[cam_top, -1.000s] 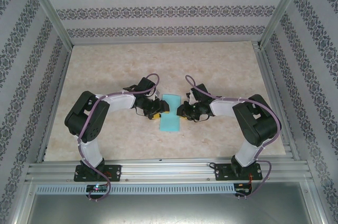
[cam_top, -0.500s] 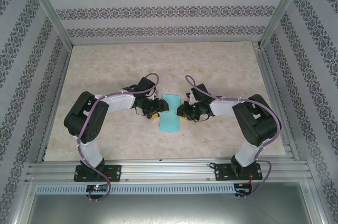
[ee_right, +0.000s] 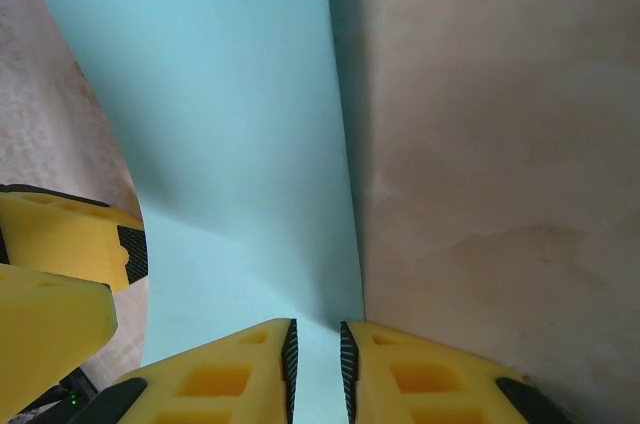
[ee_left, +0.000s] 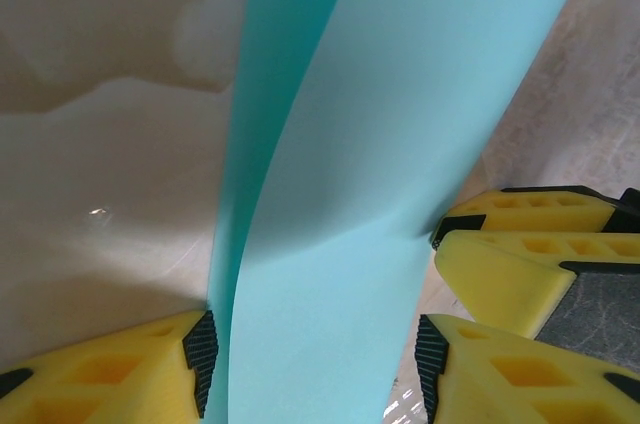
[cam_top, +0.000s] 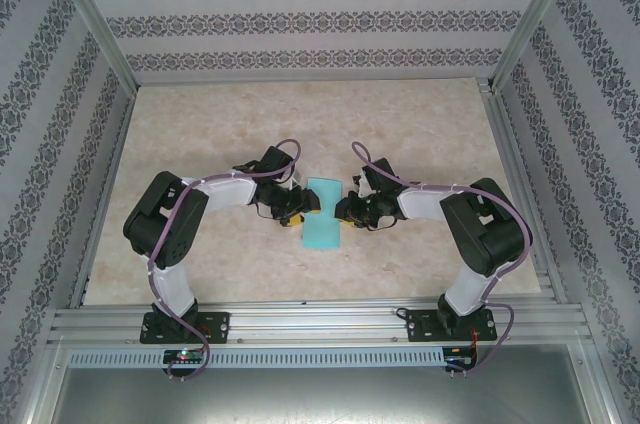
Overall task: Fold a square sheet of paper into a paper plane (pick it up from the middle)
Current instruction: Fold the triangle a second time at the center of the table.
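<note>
Above: the half-folded square sheet of paper (cam_top: 323,214) is laid on the table (cam_top: 400,124). Left wrist: the left gripper (ee_left: 315,359) is spread astride it. Right wrist: the right gripper (ee_right: 316,344) is parted over its edge; a firm crease is judged due.

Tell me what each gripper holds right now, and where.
Right gripper holds nothing, its fingers parted at the side edge of the square sheet of paper. Left gripper straddles the sheet, jaws apart; a grip cannot be told.
</note>
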{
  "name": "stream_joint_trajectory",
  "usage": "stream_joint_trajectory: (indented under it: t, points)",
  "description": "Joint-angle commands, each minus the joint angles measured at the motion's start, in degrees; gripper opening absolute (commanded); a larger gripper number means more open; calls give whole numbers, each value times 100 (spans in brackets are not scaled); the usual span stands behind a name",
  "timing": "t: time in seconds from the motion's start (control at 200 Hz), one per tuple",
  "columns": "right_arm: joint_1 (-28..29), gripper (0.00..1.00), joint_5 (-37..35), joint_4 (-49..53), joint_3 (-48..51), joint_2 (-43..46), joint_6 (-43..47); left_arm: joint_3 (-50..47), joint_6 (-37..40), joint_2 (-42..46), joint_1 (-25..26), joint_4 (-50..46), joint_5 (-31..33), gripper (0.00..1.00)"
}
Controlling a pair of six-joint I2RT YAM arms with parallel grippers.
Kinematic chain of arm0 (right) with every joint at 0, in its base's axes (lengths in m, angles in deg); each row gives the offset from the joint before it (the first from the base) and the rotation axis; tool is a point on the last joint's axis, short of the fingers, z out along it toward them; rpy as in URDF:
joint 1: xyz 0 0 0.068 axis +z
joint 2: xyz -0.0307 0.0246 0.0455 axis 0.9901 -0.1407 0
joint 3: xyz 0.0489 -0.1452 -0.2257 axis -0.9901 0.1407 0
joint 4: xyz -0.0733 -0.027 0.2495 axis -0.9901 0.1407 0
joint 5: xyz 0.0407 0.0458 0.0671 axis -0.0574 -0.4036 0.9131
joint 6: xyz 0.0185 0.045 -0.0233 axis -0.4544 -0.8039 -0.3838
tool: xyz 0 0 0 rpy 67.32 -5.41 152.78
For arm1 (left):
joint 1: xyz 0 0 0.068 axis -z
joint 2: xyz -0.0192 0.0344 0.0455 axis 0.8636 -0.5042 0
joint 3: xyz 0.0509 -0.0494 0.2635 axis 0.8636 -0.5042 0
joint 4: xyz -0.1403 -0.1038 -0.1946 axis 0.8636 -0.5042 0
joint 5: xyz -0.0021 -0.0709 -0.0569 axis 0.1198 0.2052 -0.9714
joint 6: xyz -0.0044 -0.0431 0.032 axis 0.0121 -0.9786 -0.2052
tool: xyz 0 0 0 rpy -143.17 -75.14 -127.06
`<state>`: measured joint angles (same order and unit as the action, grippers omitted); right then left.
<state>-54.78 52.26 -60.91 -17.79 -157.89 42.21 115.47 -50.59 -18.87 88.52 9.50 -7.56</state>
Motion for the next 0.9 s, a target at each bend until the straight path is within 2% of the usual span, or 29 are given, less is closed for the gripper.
stream_joint_trajectory:
  t: [0.0, 0.275, 0.57, 0.674, 0.744, 0.814, 0.894]
  points:
    - [29, 24, -207, 4, 187, -335, -67, 90, -133, -119, 16, 290, -248, 55]
    - [24, 24, -146, -114, 227, -348, -126, 64, -221, -62, 14, 388, -225, 47]
    - [2, 26, 58, -374, 243, -218, -256, 38, -455, -54, 8, 671, -207, 45]
    - [-24, 28, 102, -454, 249, -43, -306, 80, -507, -122, -30, 692, -199, 39]
    - [-46, 29, 67, -400, 248, 200, -272, 74, -555, -120, -73, 729, -179, 31]
    - [-66, 32, -99, -167, 244, 544, -165, 93, -558, -108, -117, 737, -198, 22]
    - [-69, 37, -406, 212, 259, 1015, 48, 186, -421, -94, -149, 591, -201, 18]
